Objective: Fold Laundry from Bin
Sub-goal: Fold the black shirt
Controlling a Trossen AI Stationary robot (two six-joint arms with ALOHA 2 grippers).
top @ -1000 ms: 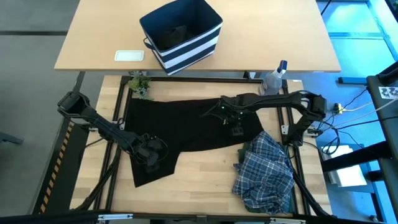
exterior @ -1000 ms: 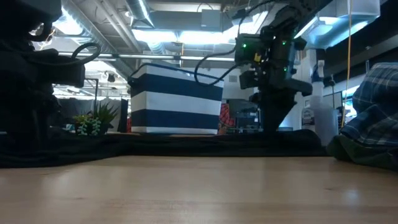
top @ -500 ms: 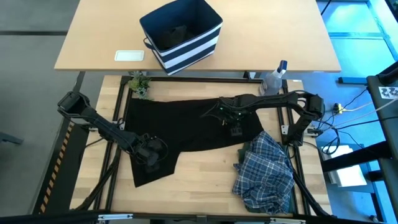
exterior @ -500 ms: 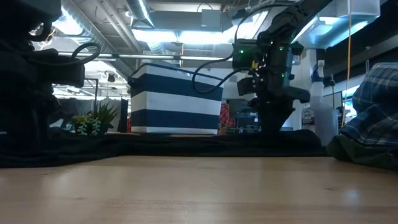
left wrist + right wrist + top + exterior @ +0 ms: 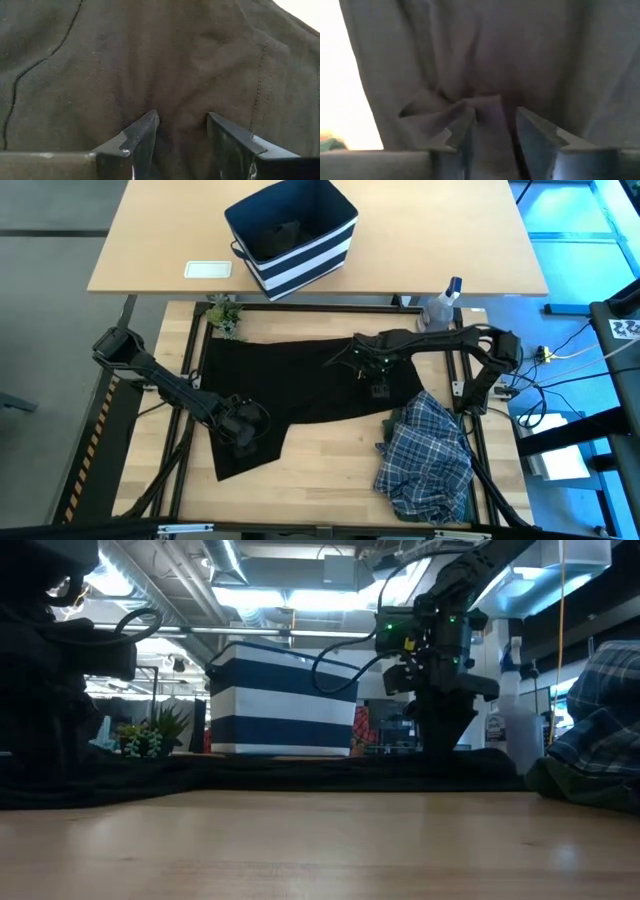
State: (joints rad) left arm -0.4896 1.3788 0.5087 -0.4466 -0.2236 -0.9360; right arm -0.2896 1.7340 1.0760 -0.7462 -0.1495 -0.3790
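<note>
Two dark arms work over one black soft cloth garment (image 5: 300,395) spread flat across the light wooden table (image 5: 330,465). Left hand (image 5: 244,430) is pressed down on the garment's near-left part; in its wrist view the two dark fingers (image 5: 141,137) stand apart with a ridge of cloth rising between them, though whether that cloth is truly gripped cannot be told. Right hand (image 5: 372,370) sits on the garment's right part, well in from its far edge; its wrist view shows the fingers (image 5: 537,131) apart with a small bunched fold of the fabric lying between them, and again a firm hold cannot be confirmed. In the low view this hand (image 5: 440,735) points down to the cloth.

A crumpled blue-and-white plaid shirt (image 5: 425,460) lies heaped on the table's near-right corner, just beside the black garment's right edge. Beyond, on a separate pale table, stands the boxy navy-blue fabric bin with white stripes (image 5: 297,240), something dark lying in its bottom. A clear spray bottle with a blue top (image 5: 440,305) stands at the far right of the work area, and a small green plant (image 5: 225,315) at the far left.
</note>
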